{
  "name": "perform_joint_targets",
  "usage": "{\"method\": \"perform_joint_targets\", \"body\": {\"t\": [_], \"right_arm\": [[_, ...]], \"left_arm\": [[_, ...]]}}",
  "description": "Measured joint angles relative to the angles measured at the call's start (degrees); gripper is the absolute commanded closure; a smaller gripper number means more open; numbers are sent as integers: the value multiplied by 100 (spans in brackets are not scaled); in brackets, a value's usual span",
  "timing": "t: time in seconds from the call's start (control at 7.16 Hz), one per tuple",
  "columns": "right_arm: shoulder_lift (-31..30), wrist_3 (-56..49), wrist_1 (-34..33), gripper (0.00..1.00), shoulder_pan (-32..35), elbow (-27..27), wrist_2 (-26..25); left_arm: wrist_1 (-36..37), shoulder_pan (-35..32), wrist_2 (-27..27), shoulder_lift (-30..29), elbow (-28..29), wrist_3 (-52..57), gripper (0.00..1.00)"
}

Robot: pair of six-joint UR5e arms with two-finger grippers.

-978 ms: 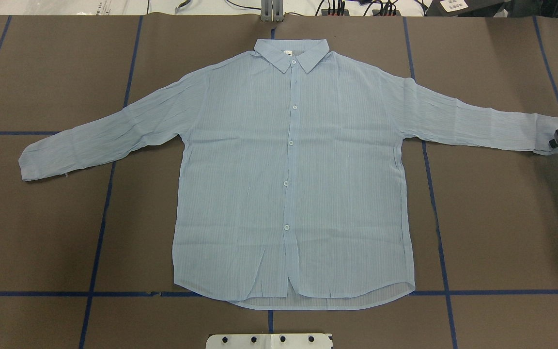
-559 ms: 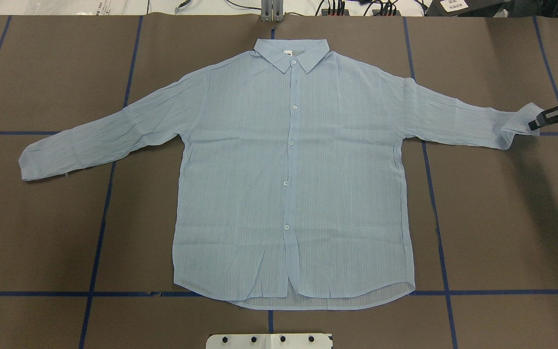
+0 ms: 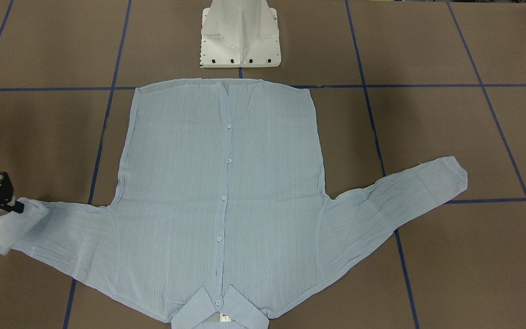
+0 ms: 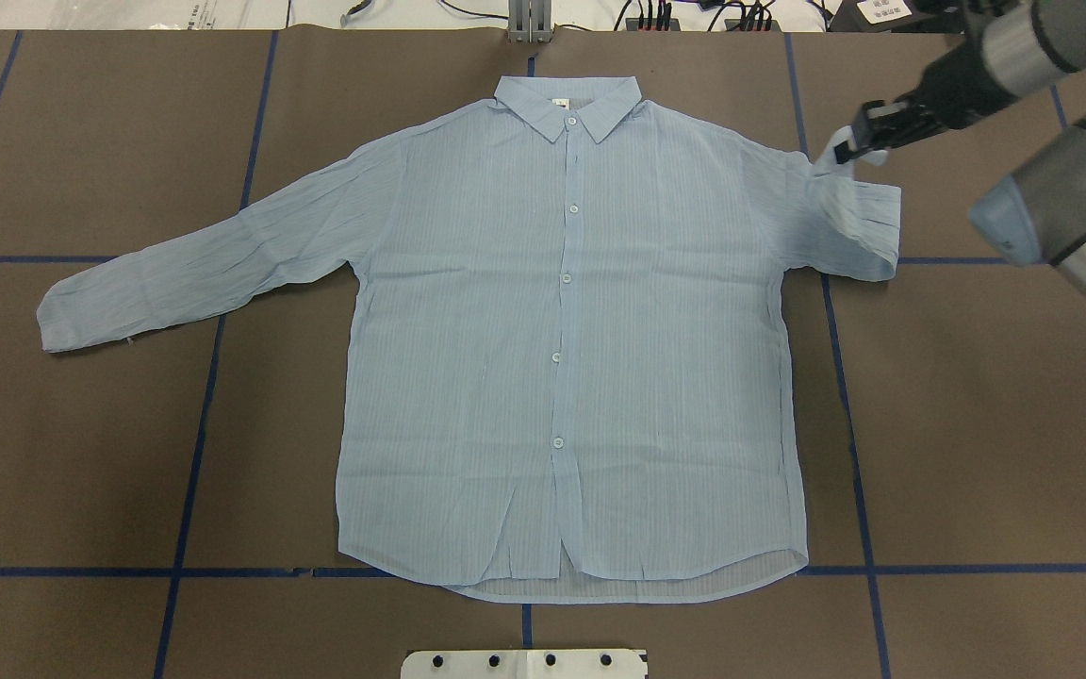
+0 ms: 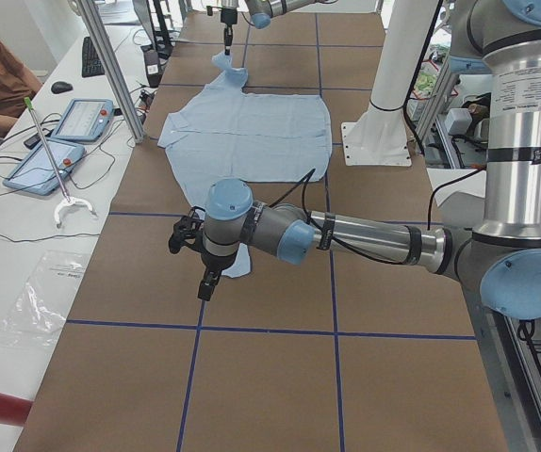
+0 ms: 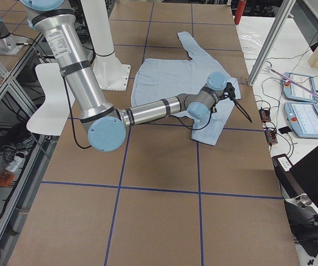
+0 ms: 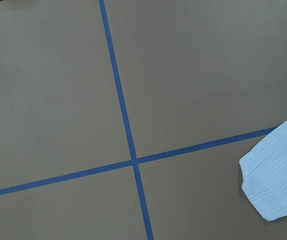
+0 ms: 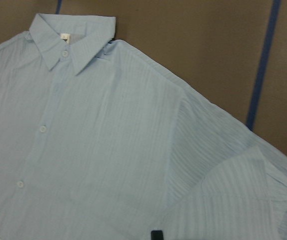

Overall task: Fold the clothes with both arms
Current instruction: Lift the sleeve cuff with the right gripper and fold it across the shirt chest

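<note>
You would have seen the left pincer (image 5: 204,282) hanging over the brown bench (image 4: 81,453), near the end of the left sleeve (image 4: 204,269). I could not tell if its fingers were apart or together. That sleeve was stretched out flat. The pale blue shirt (image 4: 562,330) lay flat in the middle of the bench. It was front up and buttoned, with its collar (image 4: 567,99) on the side far from the robot. On the right, the right sleeve (image 4: 859,226) was bent back over itself toward the shoulder. The right pincer (image 4: 847,146) was clamped on that sleeve's cuff (image 4: 830,160). It held the cuff up off the bench, over the shoulder.
</note>
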Motion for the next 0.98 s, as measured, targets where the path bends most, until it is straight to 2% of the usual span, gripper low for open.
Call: {"method": "perform_joint_targets", "body": {"t": [0.28,0.42,0.7,0.98], "right_arm": [[1059,1041,-208,100,-841,-100,-916],[1502,1237,-363,100,-1148,-296,-1307],[2197,1319,-458,100,-1703,-1031,-1937],[2681,1306,-461,100,-2053,-1672,-2292]], "left_arm": [[-32,2,6,-10,124,6,0],[-134,3,5,-15,240,1,0],[-354,1,-1,-47,477,-73,0],[-400,6,-2,-78,559,-123,0]]}}
